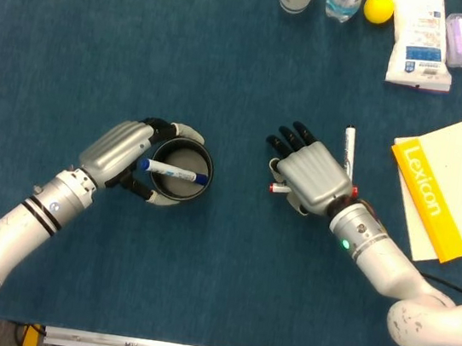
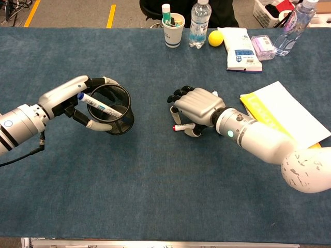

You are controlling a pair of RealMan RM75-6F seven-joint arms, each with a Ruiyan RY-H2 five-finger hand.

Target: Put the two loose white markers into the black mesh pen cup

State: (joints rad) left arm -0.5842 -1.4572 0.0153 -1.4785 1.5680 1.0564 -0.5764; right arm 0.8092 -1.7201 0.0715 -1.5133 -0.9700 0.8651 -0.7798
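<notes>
On the blue tabletop (image 1: 228,69), left hand (image 1: 118,150) grips the black mesh pen cup (image 1: 179,170), blue-capped marker (image 1: 173,169) leaning inside it; right hand (image 1: 310,174), fingers (image 1: 292,138) spread, covers a red-capped white marker (image 2: 184,126).

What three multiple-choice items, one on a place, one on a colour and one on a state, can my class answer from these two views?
1. Where is the black mesh pen cup?
A. by the yellow booklet
B. at the left hand
C. at the far table edge

2. What colour is the cap on the marker under the right hand?
A. red
B. green
C. yellow

3. How does the blue-capped marker lie?
A. flat on the table
B. upright
C. leaning inside the cup

Answers: B, the left hand wraps it; A, the red tip pokes out below the right hand; C, its lower end is inside the cup.
</notes>
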